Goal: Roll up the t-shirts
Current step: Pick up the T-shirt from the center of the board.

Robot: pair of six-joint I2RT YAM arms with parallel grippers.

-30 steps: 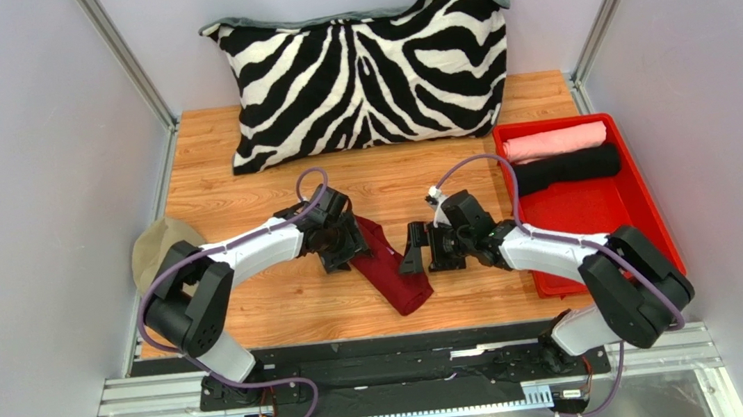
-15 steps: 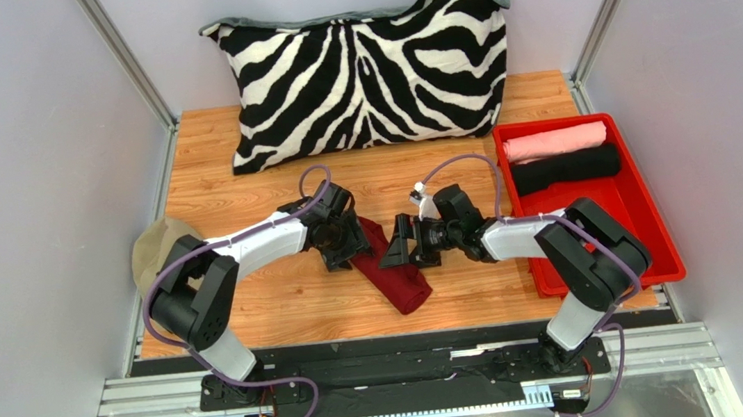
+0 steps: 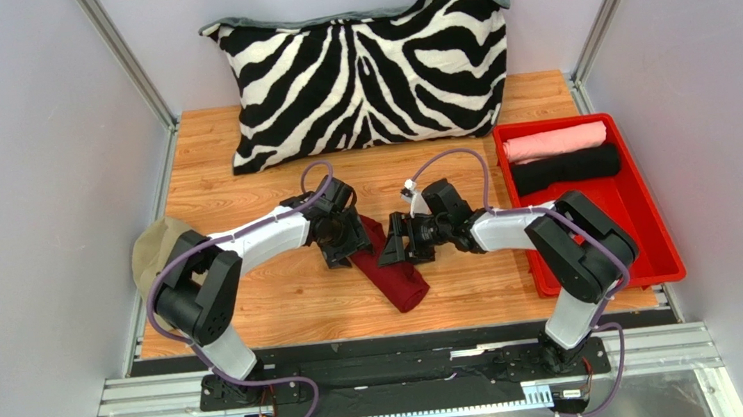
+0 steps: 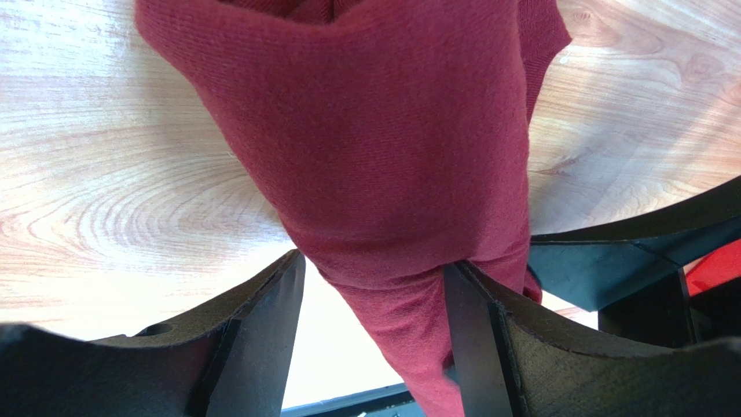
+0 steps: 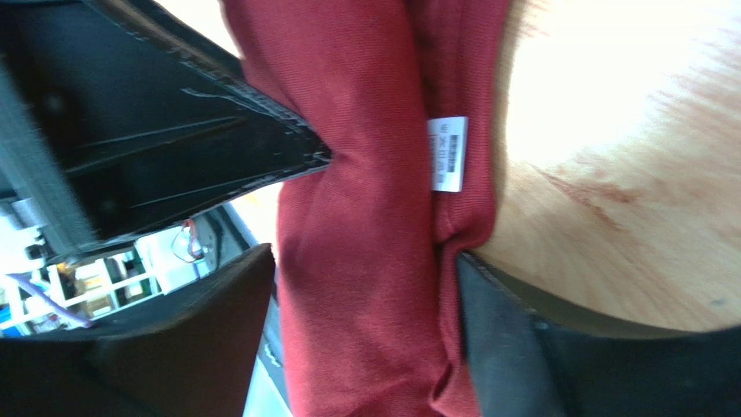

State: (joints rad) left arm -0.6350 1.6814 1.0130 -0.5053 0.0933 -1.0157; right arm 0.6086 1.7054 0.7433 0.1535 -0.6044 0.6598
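The maroon t-shirt (image 3: 396, 277) lies as a narrow roll on the wooden table, running toward the near edge. My left gripper (image 3: 345, 245) is at its far left side. In the left wrist view (image 4: 374, 261) its fingers pinch the maroon cloth (image 4: 391, 148) between them. My right gripper (image 3: 397, 243) is at the roll's right side, jaws apart, straddling the cloth (image 5: 365, 217) beside the white neck label (image 5: 447, 154). The pink t-shirt (image 3: 554, 140) and the black t-shirt (image 3: 566, 167) lie rolled in the red tray (image 3: 651, 229).
A zebra-striped pillow (image 3: 366, 73) leans against the back wall. A beige cloth lump (image 3: 160, 248) sits at the table's left edge. The red tray stands along the right edge. Grey walls close in on both sides.
My right gripper has moved slightly left at the maroon roll and now straddles it. My left gripper has stayed on the roll, shifting slightly.
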